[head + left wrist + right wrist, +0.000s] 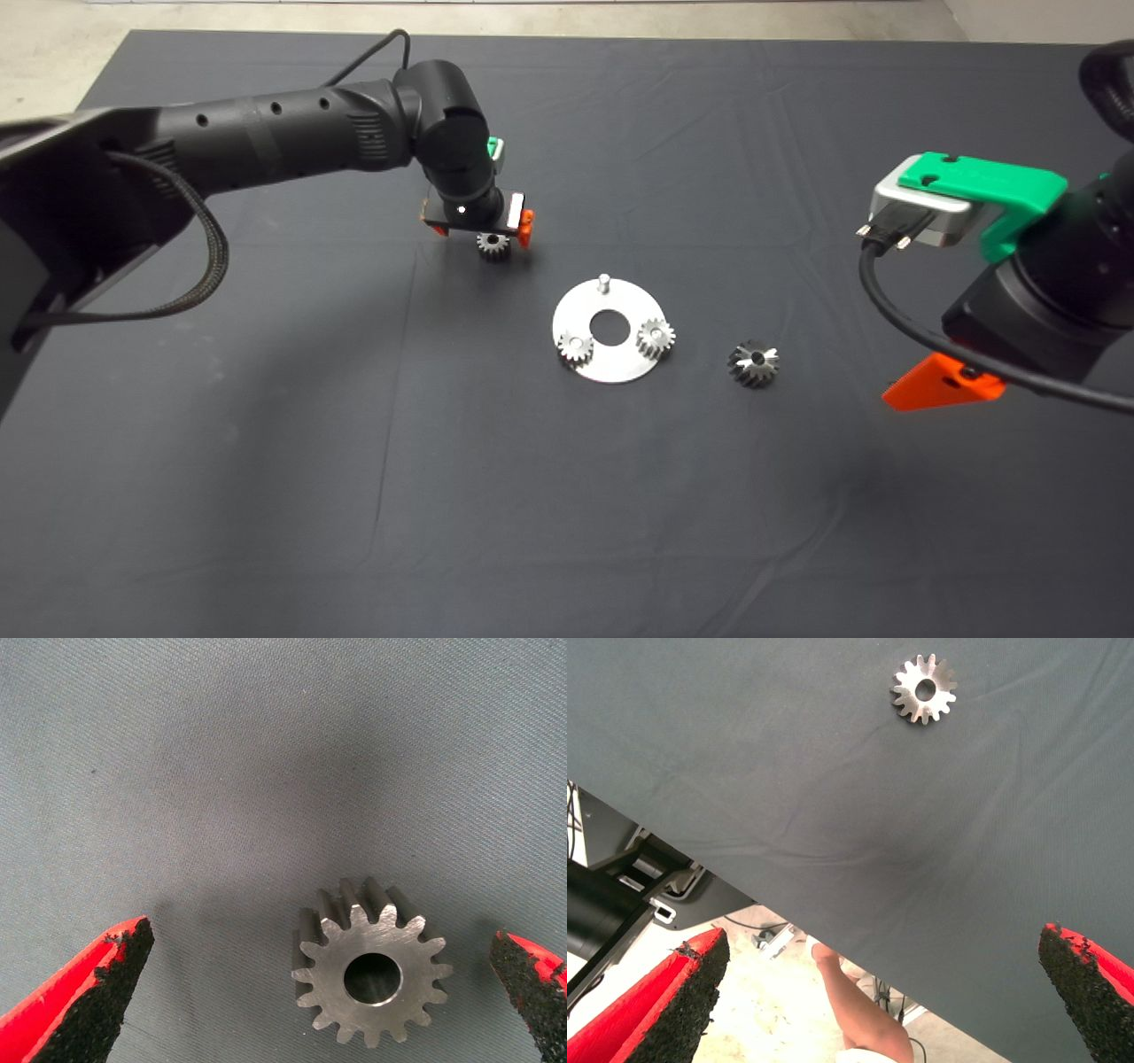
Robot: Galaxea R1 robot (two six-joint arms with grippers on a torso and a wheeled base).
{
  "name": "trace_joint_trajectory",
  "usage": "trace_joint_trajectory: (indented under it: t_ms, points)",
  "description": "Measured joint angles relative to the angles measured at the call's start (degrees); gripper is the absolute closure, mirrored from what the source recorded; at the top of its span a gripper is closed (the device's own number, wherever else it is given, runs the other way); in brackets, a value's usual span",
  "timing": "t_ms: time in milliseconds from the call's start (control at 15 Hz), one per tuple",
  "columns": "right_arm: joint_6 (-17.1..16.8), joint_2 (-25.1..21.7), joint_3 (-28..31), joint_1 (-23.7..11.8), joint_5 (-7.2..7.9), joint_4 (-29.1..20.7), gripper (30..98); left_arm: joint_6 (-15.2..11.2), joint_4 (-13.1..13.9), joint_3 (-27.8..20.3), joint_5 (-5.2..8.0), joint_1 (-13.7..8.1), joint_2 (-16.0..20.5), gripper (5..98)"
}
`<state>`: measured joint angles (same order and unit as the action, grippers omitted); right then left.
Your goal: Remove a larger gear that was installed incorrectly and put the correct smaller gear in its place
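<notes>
1. The left gripper (479, 227), green with red fingers on a black arm, hangs over the far half of the dark mat (266, 487), left of centre. Directly below it sits the smaller gear (493, 245), a fairly tall, dull-grey spur gear with coarse teeth and a round bore.

2. In the left wrist view this smaller gear (370, 976) lies flat on the mat with its bore facing up. The left gripper's black-padded red fingers (97, 992) stand wide apart on either side, touching nothing. The gear sits closer to one pad than the other, so the approach looks slightly off-centre.

3. The round, flat, silver metal plate (611, 368) with a central hole rests near the middle of the mat. Two more small silver gears (574, 346) sit on it, and its far pin (603, 283) stands bare, most likely left free to take the replacement.

4. The larger gear (754, 362), a chunky steel piece with dark flanks and a shiny star-like face, lies alone on the mat just right of the plate. It appears to be set aside there, which suggests the removal is already done.

5. The right gripper (944, 385) hovers near the right edge of the table. Its wrist view shows its fingers (673, 1001) spread wide and empty, with the larger gear (924, 689) well away from them.

6. A person's leg (859, 1005) shows beyond the mat's edge in that view.

7. The likely next step is closing on the smaller gear to carry it to the bare pin.
</notes>
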<state>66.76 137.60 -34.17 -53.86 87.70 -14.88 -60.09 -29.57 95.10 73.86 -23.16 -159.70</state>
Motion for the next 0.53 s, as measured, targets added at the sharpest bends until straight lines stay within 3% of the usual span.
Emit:
trace_joint_trajectory:
  t_ms: [200, 533]
  points:
    - [0.0, 0.0, 0.0, 0.0, 0.0, 0.0, 36.2, 0.92, 1.74, 0.21, -0.33, 0.01, 0.0, 5.8]
    - [0.0, 0.0, 0.0, 0.0, 0.0, 0.0, 36.2, 1.93, 2.09, 0.35, -1.18, 0.01, 0.0, 10.5]
